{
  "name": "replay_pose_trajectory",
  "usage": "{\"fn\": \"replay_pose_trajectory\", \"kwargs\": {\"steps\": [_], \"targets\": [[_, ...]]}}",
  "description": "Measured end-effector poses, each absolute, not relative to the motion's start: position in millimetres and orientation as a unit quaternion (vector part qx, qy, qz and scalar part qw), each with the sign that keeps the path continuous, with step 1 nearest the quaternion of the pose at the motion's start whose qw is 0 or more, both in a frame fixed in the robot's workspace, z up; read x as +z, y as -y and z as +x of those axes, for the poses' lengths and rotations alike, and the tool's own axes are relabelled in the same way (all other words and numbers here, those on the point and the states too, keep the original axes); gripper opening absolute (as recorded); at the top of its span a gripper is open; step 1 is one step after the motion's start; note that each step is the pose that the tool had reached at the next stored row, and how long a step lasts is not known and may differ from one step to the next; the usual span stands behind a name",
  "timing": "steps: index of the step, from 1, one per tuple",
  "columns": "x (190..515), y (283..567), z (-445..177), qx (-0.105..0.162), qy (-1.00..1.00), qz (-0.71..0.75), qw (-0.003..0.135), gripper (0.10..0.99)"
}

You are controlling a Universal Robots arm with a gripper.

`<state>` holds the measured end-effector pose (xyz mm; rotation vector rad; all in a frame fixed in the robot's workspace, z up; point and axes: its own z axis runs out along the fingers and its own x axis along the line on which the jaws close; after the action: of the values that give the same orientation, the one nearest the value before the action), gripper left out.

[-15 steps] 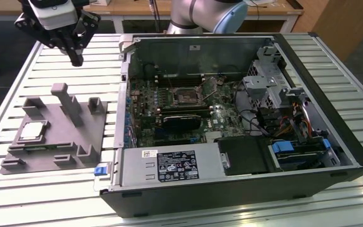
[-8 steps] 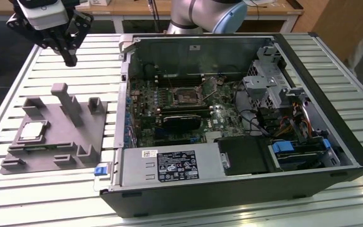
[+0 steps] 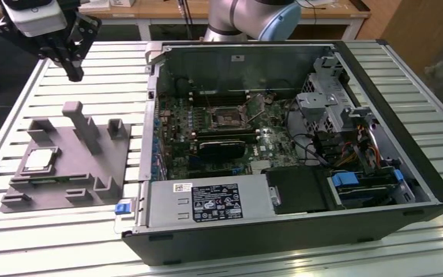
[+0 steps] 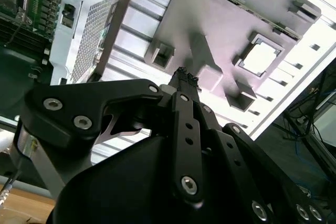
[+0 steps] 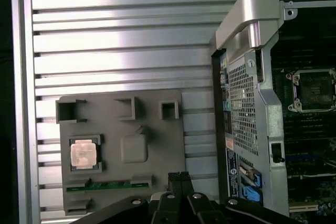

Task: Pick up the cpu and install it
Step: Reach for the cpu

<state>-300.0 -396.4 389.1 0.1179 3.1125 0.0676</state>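
Gripper (image 3: pixel 74 75) is up in the air at the far end of the exterior view's left, above the slatted metal worktop (image 3: pixel 90 92) and past the far edge of the grey fixture block (image 3: pixel 79 173). Fingers (image 5: pixel 174 179) are pressed together, tips meeting, nothing pinched btwn them; same in both wrist views. Cpu (image 3: pixel 39 160) lies flat, silver top up, in a square recess of the fixture block, on the block's side toward the exterior view's left, well apart from the gripper and not touched by it. In the first wrist view the cpu (image 5: pixel 84 154) sits in its pocket w/ a thin green strip (image 5: pixel 107 185) lying in a slot just beside it; in the second wrist view the cpu (image 4: pixel 261 57) shows beyond the fingertips. The block also has several upright posts and small open pockets. Open PC case (image 3: pixel 283 242) lies on its side on the worktop to the exterior view's right of the block, just beside it. Inside is the motherboard (image 3: pixel 206 164), w/ the dark square socket (image 3: pixel 228 117) in a metal frame toward the far side and no chip seated in it. Arm base (image 3: pixel 248 17) stands behind the case at the far edge
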Motion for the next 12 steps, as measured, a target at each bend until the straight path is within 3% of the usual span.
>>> {"fn": "replay_pose_trajectory", "kwargs": {"steps": [12], "targets": [[388.4, 395.7, -323.2, 0.022, -0.999, 0.038, 0.013, 0.106]]}}
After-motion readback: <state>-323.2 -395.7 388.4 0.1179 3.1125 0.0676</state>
